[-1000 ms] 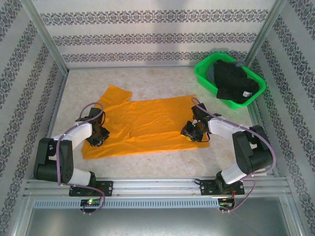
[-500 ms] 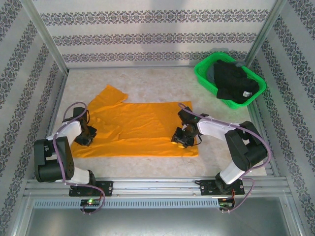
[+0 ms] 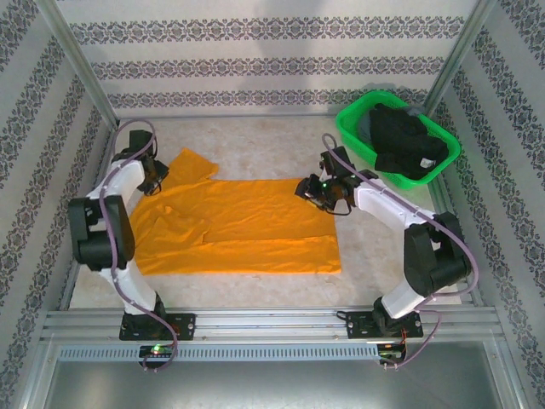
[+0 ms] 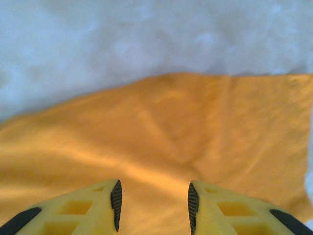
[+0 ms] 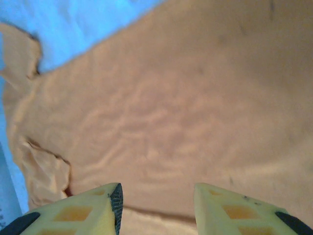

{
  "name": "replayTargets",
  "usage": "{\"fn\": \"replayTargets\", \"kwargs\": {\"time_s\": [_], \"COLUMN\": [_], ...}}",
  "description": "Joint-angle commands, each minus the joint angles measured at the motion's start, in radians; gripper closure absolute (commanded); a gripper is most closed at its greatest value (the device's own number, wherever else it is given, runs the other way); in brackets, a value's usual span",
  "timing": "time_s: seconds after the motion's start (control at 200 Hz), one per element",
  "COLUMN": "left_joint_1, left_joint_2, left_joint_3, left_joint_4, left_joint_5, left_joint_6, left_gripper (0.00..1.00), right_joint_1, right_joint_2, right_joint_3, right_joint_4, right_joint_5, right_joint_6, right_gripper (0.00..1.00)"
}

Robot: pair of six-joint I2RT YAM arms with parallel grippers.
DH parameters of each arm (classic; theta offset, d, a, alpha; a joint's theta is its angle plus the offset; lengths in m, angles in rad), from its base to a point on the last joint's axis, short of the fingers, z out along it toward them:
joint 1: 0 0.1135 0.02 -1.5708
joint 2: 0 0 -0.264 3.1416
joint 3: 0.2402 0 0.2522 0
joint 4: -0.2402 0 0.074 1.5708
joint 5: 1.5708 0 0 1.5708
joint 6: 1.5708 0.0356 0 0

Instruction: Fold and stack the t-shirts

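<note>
The orange t-shirt (image 3: 238, 226) lies spread in a rough rectangle on the table, one sleeve (image 3: 192, 162) sticking out at its far left. My left gripper (image 3: 156, 179) hovers over the shirt's far-left corner beside that sleeve. In the left wrist view it (image 4: 152, 188) is open over the orange cloth (image 4: 171, 122), nothing between the fingers. My right gripper (image 3: 313, 189) is above the shirt's far-right corner. In the right wrist view it (image 5: 156, 188) is open over the cloth (image 5: 186, 98). Black t-shirts (image 3: 404, 141) sit bunched in the basket.
The green plastic basket (image 3: 353, 128) stands at the far right corner, close behind my right arm. Patterned walls and metal frame posts (image 3: 81, 64) enclose the pale table (image 3: 255, 145). A metal rail (image 3: 272, 324) runs along the near edge.
Both grippers have travelled from the shirt's near half to its far edge and their jaws have widened. The shirt has shifted left and lies as a neater rectangle.
</note>
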Motion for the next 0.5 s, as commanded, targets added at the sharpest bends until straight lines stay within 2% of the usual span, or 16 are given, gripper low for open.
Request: {"fn": "replayTargets", "kwargs": {"time_s": [0.0,0.235,0.495], "left_joint_1": [-0.001,-0.003,-0.030], "left_joint_2": [0.122,0.337,0.493], "left_joint_3": [0.106,0.273,0.440], "left_joint_4": [0.123,0.300,0.304], "left_joint_5": [0.038,0.075,0.054], "left_joint_6": [0.100,0.157,0.196], "left_gripper": [0.60,0.62,0.61], "right_joint_1": [-0.030,-0.066,-0.072], "right_joint_2": [0.059,0.109,0.057], "right_joint_3": [0.039,0.087,0.035], "right_joint_4": [0.088,0.103,0.103], "right_joint_5": [-0.019,-0.036,-0.013], "right_joint_6": [-0.071,-0.081,-0.055], "right_gripper": [0.56,0.57,0.57]}}
